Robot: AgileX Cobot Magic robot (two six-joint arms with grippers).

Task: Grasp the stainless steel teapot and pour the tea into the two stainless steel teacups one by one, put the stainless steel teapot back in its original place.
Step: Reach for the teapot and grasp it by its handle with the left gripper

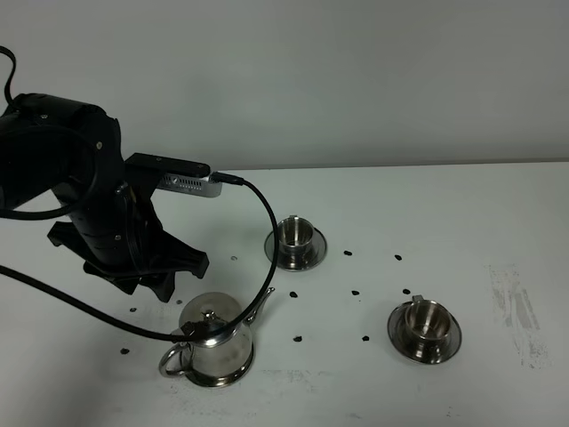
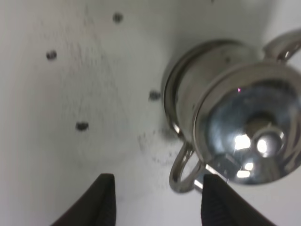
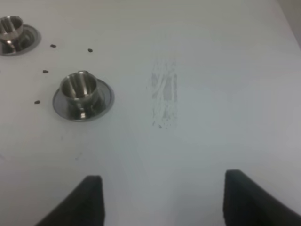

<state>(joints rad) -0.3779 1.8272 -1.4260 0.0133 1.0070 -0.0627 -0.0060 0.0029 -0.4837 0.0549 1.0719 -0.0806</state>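
Hovering over the front-left of the white table (image 1: 462, 213), the left gripper (image 2: 159, 179) has its fingers spread. The loop handle (image 2: 181, 172) of the stainless steel teapot (image 1: 213, 342) lies below them, not pinched. The teapot stands upright, spout pointing right. Further right sit the back teacup (image 1: 296, 234) and the front teacup (image 1: 428, 320), each on a saucer. The right gripper (image 3: 162, 202) — fingers wide apart — holds nothing.

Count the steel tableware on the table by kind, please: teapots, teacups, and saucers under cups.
Teapot: 1
Teacups: 2
Saucers under cups: 2
Total: 5
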